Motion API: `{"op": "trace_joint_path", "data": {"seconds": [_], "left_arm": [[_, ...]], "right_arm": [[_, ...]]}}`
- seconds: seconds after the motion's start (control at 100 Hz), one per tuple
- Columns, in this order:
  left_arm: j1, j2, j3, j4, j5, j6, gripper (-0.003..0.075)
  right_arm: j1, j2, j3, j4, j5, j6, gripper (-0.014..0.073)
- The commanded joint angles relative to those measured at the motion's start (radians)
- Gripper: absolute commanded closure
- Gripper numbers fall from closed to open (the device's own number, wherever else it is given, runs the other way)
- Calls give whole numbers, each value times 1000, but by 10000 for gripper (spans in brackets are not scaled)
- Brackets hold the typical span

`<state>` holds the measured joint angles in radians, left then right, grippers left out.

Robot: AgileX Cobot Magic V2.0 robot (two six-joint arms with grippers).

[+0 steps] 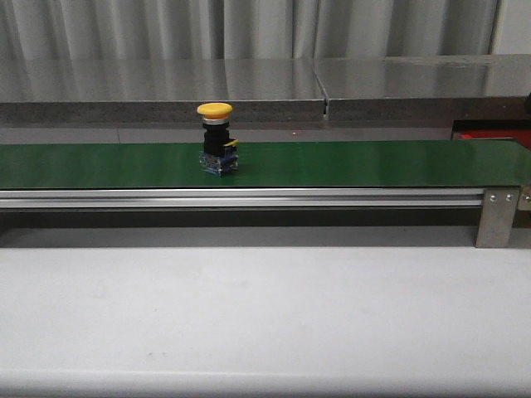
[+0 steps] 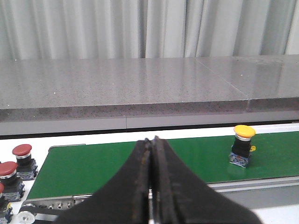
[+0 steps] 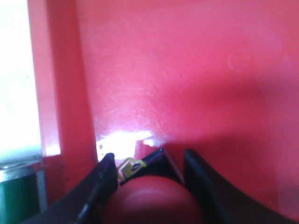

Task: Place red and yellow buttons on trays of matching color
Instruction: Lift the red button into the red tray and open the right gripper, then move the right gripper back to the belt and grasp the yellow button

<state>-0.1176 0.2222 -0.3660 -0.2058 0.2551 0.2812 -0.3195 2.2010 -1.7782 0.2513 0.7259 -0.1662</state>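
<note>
**Red button over the red tray, yellow one waiting on the belt**

My right end effector [image 3: 149, 186] is clamped on a red button [image 3: 152, 200], cap toward the camera, and the right wrist view is almost all red tray [image 3: 187, 84]. So I reckon I'm at the drop. I'd go low before letting go, keep the button upright, and stay off the tray's raised edge strip so it doesn't tip or roll out.

Left end effector [image 2: 152, 186] is pressed together with nothing in it, hanging near the end of the green belt [image 2: 140, 163]. More red buttons [image 2: 22, 156] stand just off that end.

The yellow button [image 1: 216, 137] stands upright mid-belt, nearer the front edge.

Surroundings: a pale tabletop [image 1: 249, 323] in front, a grey ledge [image 1: 166, 83] behind, then curtains [image 1: 249, 25].
</note>
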Motion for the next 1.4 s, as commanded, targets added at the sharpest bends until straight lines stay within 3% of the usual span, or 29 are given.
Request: {"op": "trace_joint_path", "data": {"seconds": [0.0,0.11,0.28,0.37,0.61,0.93,1.07,1.39], "left_arm": [[-6,9,-24,-13,-81,-2,739],[-6,9,-24,-13,-81,-2,739],[-6,9,-24,-13,-81,-2,739],[-6,9,-24,-13,-81,-2,739],[-6,9,-24,-13,-81,-2,739],[-6,9,-24,-13,-81,-2,739],[-6,9,-24,-13,-81,-2,739],[-6,9,-24,-13,-81,-2,739]], "right_arm": [[1,-48,-38,21,-39,-12,489],[1,-44,-38,21,-37,-12,424],[1,-50,-62,21,-6,-12,74],[1,-50,-107,20,50,-12,-25],[1,-71,-263,16,239,-11,-20],[16,-261,-256,12,316,-12,-20],[47,-383,-144,13,274,-39,-20],[155,-666,300,30,156,-97,-20]]}}
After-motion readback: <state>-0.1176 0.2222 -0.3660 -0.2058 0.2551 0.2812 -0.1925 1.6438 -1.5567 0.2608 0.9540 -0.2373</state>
